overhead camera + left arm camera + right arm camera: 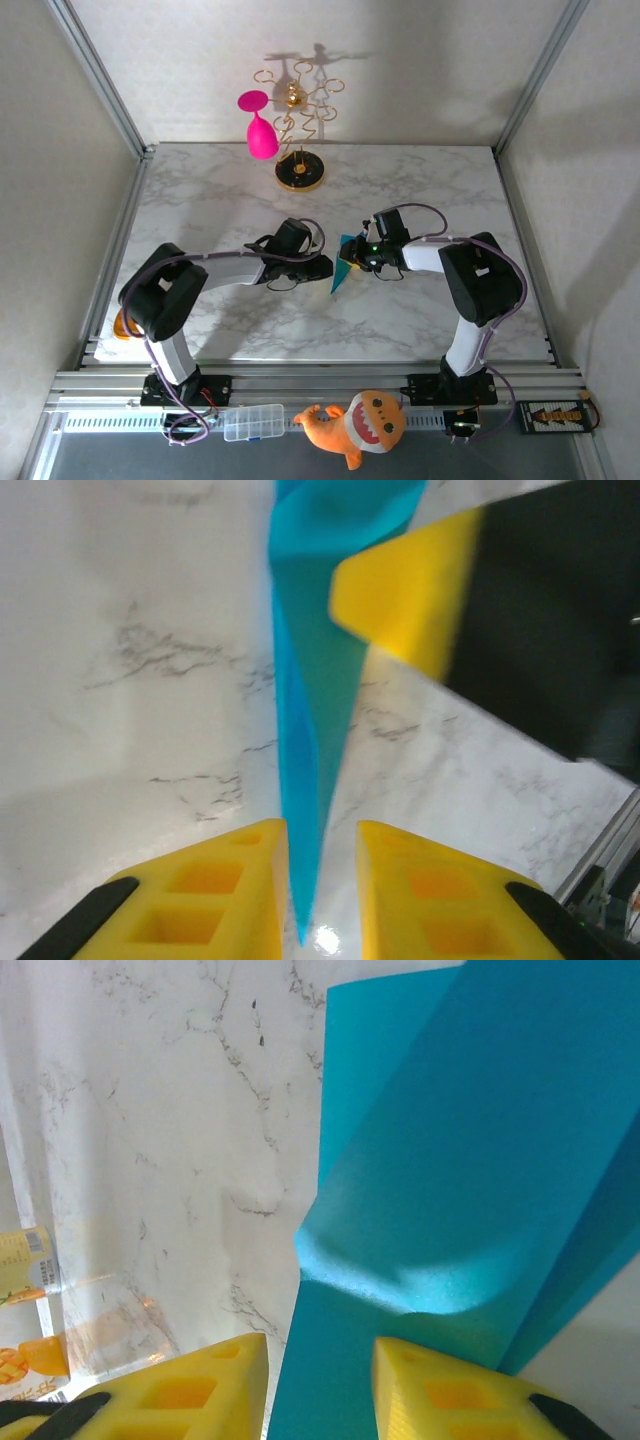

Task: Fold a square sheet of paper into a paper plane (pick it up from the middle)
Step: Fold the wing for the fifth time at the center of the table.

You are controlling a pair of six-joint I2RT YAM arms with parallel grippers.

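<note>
My right gripper (320,1355) is part open at the paper plane's wide end, not clamping it, over the middle of the marble table (430,180), between my two arms. My left gripper (320,845) is straddling the pointed tip with its jaws slightly apart, a gap showing on one side, not pinching.

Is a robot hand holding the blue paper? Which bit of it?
No. The right fingers stand apart at the folded blue paper near its wider end. The left fingers stand apart around its pointed tip, not gripping it.
</note>
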